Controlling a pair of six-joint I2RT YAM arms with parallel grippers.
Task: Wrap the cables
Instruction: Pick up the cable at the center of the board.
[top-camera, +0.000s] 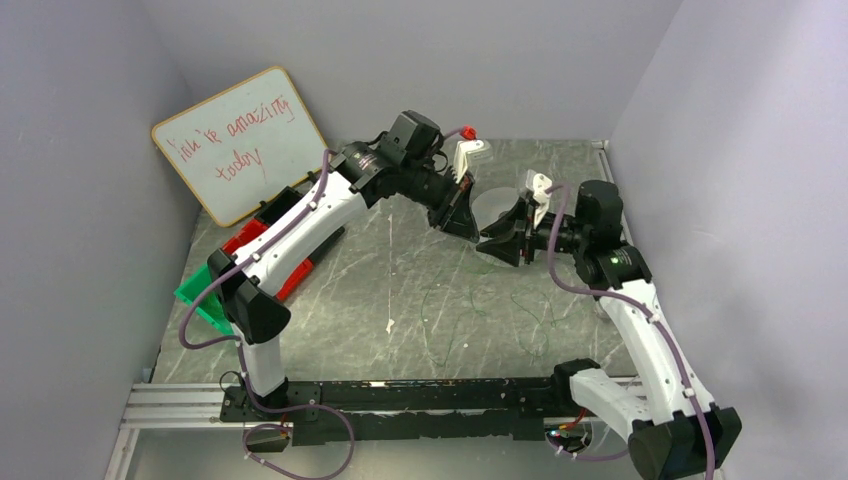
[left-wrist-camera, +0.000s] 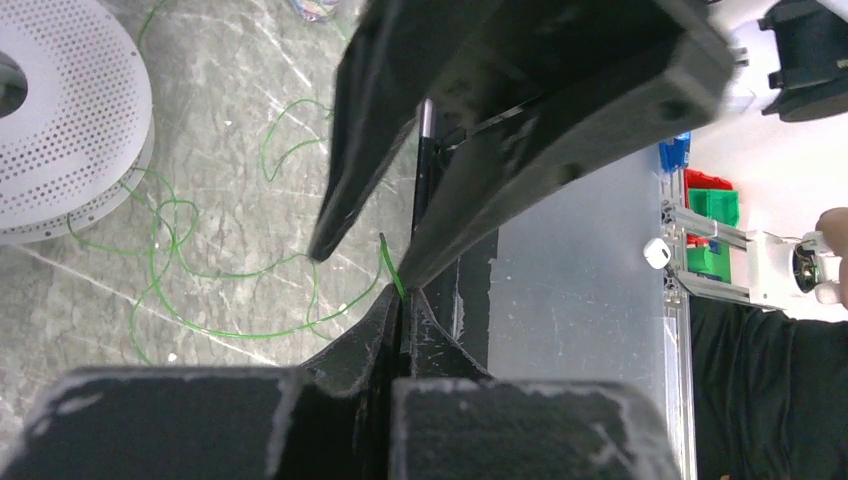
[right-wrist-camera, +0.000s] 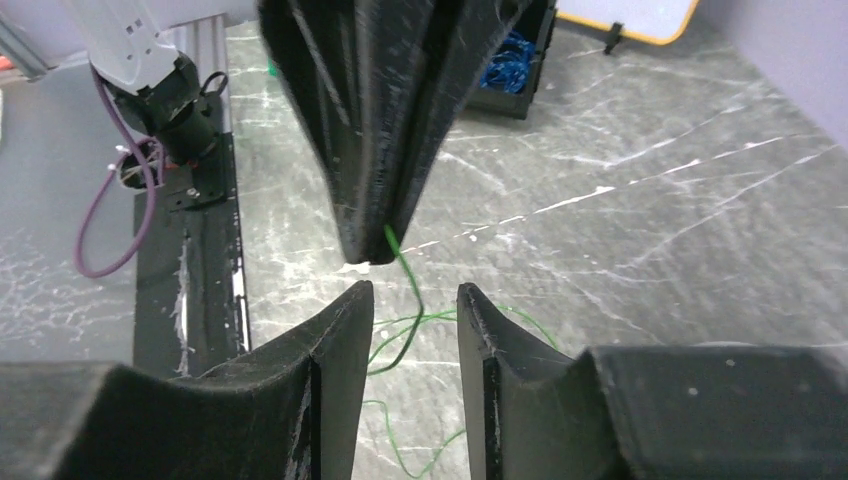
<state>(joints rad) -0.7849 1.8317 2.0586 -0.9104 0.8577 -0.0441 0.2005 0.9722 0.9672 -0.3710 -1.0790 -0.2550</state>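
As the left tool (right-wrist-camera: 366, 250) pinches one end of the green cables (right-wrist-camera: 405, 265) in shut jaws, the strand dangles between the half-open, seemingly empty jaws of the right tool (right-wrist-camera: 412, 297), likely offered for a regrasp; remaining loops sprawl across the table (top-camera: 400, 290).

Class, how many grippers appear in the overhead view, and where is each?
2. The left gripper, near the centre, is shut on the green wire; the right gripper faces it from the right, jaws open. None appears hidden.
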